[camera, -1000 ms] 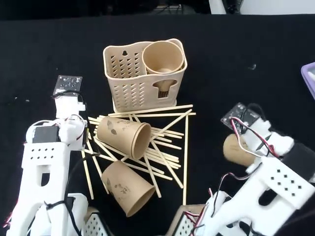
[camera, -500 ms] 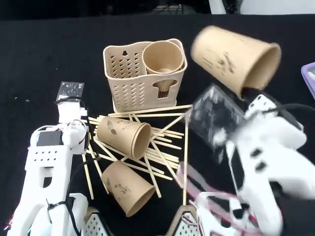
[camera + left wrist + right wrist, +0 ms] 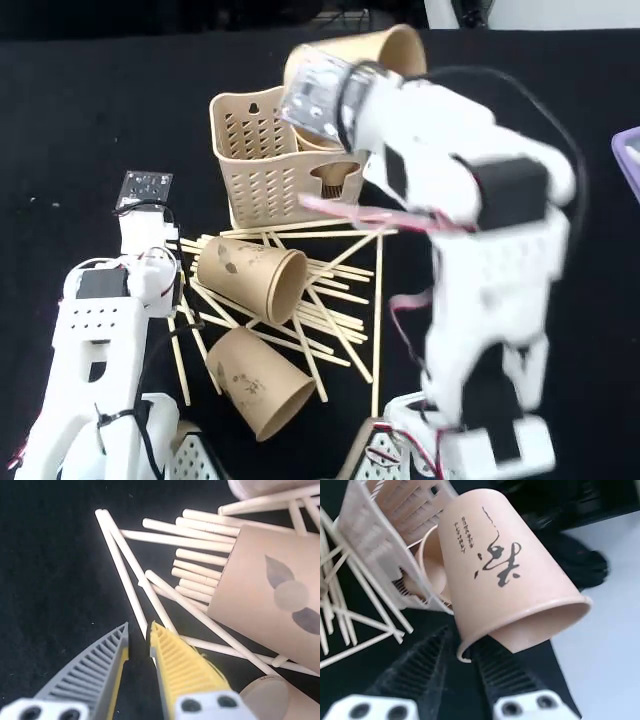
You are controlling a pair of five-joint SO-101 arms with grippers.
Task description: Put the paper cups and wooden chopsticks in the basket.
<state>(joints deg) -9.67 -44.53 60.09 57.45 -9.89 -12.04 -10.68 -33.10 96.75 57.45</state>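
My right gripper (image 3: 462,635) is shut on the rim of a tan paper cup (image 3: 505,580). The right arm (image 3: 450,170) holds this cup (image 3: 350,55) tilted above the beige basket (image 3: 250,150), over its back right corner. Another cup (image 3: 432,565) stands inside the basket (image 3: 385,530). Two more paper cups (image 3: 250,278) (image 3: 258,380) lie on their sides among scattered wooden chopsticks (image 3: 335,300) in front of the basket. My left gripper (image 3: 137,630) is open by a narrow gap just above the ends of several chopsticks (image 3: 125,575), beside a lying cup (image 3: 280,605).
The left arm (image 3: 100,310) stands at the front left of the black table. A purple container's edge (image 3: 630,160) shows at the far right. Chopsticks lie in front of the basket.
The right arm has swung up from the front right and carried its cup left to above the basket. The left arm has hardly moved.
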